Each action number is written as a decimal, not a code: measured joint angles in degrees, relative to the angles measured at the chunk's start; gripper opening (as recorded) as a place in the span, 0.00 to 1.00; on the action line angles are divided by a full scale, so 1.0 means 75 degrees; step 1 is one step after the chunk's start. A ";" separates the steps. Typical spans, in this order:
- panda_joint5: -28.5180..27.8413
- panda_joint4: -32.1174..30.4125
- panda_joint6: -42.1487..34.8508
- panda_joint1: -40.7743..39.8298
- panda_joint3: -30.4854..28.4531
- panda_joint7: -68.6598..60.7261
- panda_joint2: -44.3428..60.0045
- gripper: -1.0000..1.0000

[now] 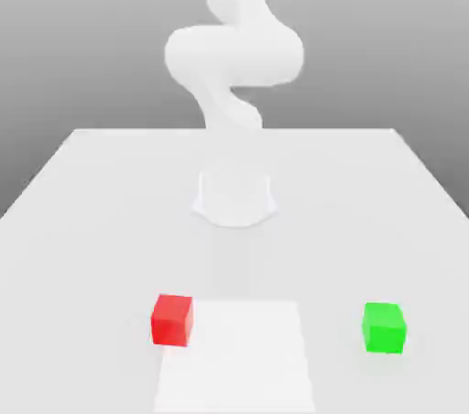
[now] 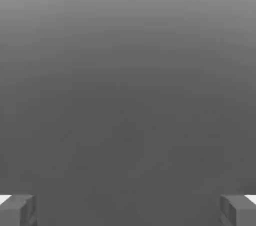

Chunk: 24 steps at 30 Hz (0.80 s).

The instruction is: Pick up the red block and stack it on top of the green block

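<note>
We count 1 red block (image 1: 172, 319) and 1 green block (image 1: 384, 327), both matte cubes, well apart on the smooth white tabletop (image 1: 82, 220). The claw (image 2: 128, 210) has 2 grey fingertips (image 2: 18, 210) spread wide, holding nothing.

On my feeds: bright red block (image 1: 172, 320), bright green block (image 1: 384, 327), plain white table (image 1: 82, 220), white arm (image 1: 234, 55), grey fingertips (image 2: 17, 211).
</note>
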 joint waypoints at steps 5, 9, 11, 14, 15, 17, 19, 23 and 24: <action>-0.0312 -0.0578 0.0573 -0.1024 0.0781 0.1941 0.1002 0.50; -0.0599 -0.1024 0.1011 -0.1713 0.1236 0.3479 0.1808 0.50; -0.0732 -0.1246 0.1228 -0.2029 0.1420 0.4236 0.2215 0.50; -0.0913 -0.1579 0.1555 -0.2481 0.1655 0.5363 0.2822 0.50; -0.0963 -0.1690 0.1664 -0.2621 0.1721 0.5731 0.3022 0.50; -0.1064 -0.1913 0.1884 -0.2836 0.1782 0.6463 0.3421 0.50; -0.1125 -0.2135 0.2105 -0.3050 0.1842 0.7171 0.3808 0.50; -0.1071 -0.2586 0.2563 -0.3391 0.1901 0.8457 0.4535 0.50; -0.1013 -0.2700 0.2680 -0.3443 0.1894 0.8746 0.4705 0.50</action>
